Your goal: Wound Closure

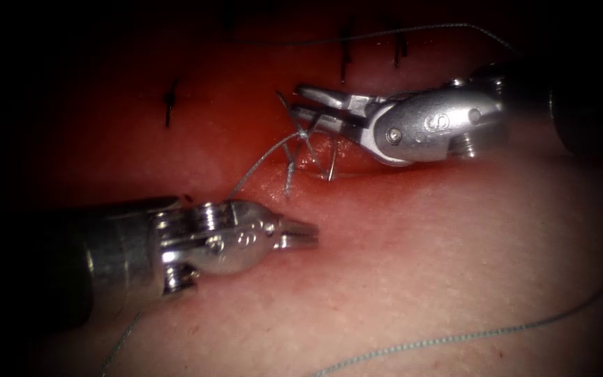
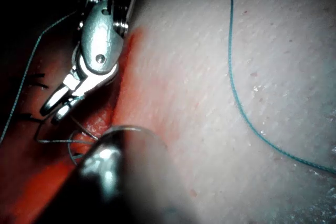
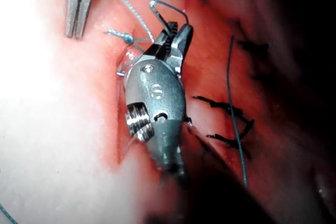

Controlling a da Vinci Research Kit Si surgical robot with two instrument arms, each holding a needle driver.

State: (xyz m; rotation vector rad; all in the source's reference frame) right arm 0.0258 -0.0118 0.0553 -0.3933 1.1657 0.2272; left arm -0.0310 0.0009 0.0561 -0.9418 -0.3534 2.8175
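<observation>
The tissue is pale, and its cut is wet with red fluid. My right tool reaches in from the right with its jaws open over the cut, holding nothing. Just below its tips sits a thread knot with short frayed ends. A thin loop of thread arcs free just past the right tool. My left tool lies on the left side below the cut, shut and empty. Thread runs from the knot down behind its wrist.
Dark finished stitches lie in a row behind the cut, with more behind the right tool. A long slack thread lies across the pale tissue in front, and another strand passes at the back.
</observation>
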